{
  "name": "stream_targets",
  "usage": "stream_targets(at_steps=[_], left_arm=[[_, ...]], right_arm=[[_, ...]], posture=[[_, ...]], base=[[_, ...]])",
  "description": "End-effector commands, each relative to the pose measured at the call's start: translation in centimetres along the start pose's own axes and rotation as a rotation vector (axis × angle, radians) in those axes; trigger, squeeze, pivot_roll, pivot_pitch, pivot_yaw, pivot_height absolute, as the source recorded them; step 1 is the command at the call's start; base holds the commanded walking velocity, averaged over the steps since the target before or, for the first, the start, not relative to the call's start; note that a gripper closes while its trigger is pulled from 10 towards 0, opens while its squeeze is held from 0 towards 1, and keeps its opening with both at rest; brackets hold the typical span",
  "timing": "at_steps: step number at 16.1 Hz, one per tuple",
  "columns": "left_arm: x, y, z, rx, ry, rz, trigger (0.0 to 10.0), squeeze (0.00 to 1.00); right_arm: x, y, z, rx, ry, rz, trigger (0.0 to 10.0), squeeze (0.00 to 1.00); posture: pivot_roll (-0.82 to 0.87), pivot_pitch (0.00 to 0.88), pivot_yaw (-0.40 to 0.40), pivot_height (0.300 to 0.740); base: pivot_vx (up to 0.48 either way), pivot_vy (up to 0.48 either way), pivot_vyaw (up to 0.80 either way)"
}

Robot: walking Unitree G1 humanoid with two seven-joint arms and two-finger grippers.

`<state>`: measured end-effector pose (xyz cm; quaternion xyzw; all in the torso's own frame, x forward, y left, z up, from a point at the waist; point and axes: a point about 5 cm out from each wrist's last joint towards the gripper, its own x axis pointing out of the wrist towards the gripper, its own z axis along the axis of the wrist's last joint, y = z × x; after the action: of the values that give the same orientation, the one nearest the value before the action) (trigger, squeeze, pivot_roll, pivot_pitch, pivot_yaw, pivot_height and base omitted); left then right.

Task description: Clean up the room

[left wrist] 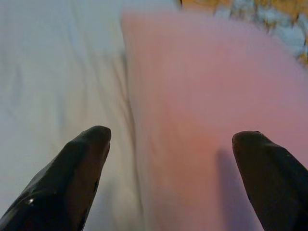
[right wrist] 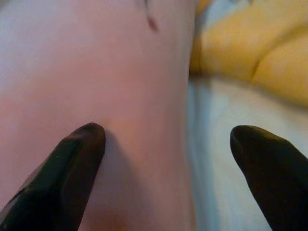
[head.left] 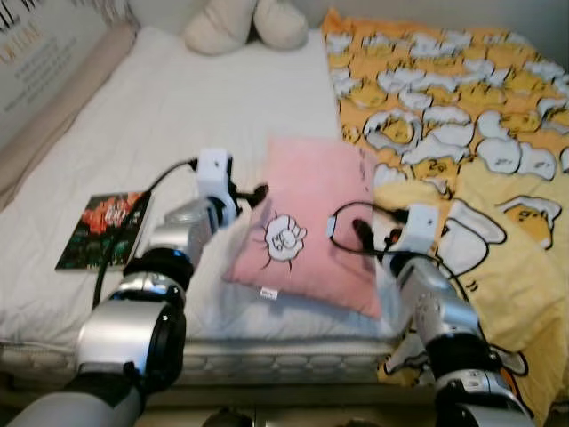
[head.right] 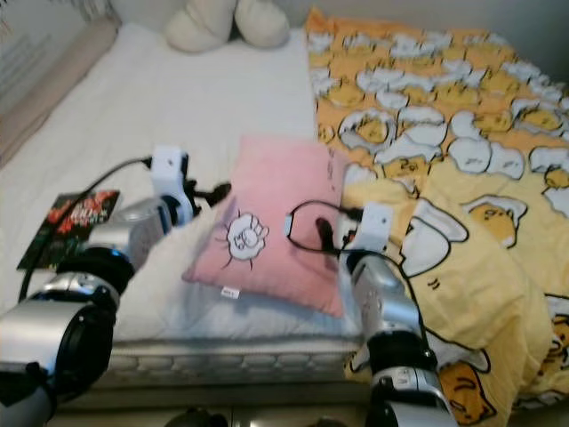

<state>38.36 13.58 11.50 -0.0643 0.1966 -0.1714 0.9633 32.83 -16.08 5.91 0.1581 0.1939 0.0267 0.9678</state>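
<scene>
the pillow (head.left: 307,222), pink with a small white cartoon print, is lying on the bed (head.left: 178,116) in the middle of the head views, its near edge hanging toward the mattress front and its right side touching the yellow blanket (head.left: 462,116) that is covering the right half of the frame. the left gripper (left wrist: 171,144) is sitting at the pillow's left edge, fingers spread wide, one over the white sheet and one over the pink cloth, straddling the edge. the right gripper (right wrist: 168,144) is doing the same at the right edge, fingers apart, one resting on the pink cover and the other over the pale gap beside the blanket. neither is clamping anything yet.

the pillow is looking light, soft and squashy, so it will probably sag and fold if lifted from one corner. the cover seems a smooth fabric that could slide between hard fingers. the safer hold, as a judgement, is both edges at once, each gripper pinching a good fold of cover and stuffing near the mid-side, not just the seam.

a book (head.left: 105,229) is lying at the left of the frame on the sheet, and pale cushions (head.left: 247,25) are sitting at the top centre by the headboard.
</scene>
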Motion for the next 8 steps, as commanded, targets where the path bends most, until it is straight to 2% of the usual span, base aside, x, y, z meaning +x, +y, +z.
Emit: stream_targets(at_steps=[1,3,5,6,8], left_arm=[[0.1,-0.6,-1.7,-0.024,0.070,-0.026,10.0,0.00],[0.1,-1.0,-4.4,-0.079,0.149,0.005,10.0,0.00],[0.1,-1.7,-5.9,-0.106,0.188,-0.004,10.0,0.00],[0.2,-2.5,-6.6,-0.150,0.203,-0.024,10.0,0.00],[0.4,-3.1,-6.5,-0.193,0.196,-0.050,10.0,0.00]], right_arm=[[0.4,0.1,-0.5,0.020,0.036,0.002,10.0,0.00],[0.9,0.7,-1.3,0.068,0.072,-0.013,10.0,0.00],[1.4,1.9,-1.8,0.121,0.086,0.013,10.0,0.00],[1.7,3.2,-2.4,0.220,0.112,0.039,10.0,0.00],[2.0,4.1,-2.4,0.277,0.110,0.067,10.0,0.00]], posture=[[-0.07,0.130,0.045,0.740],[-0.06,0.148,0.042,0.740],[-0.06,0.154,0.037,0.740],[-0.06,0.155,0.037,0.740],[-0.06,0.155,0.036,0.740]], base=[[0.000,0.000,0.00],[0.000,0.000,0.00],[0.000,0.000,0.00],[0.000,0.000,0.00],[0.000,0.000,0.00]])
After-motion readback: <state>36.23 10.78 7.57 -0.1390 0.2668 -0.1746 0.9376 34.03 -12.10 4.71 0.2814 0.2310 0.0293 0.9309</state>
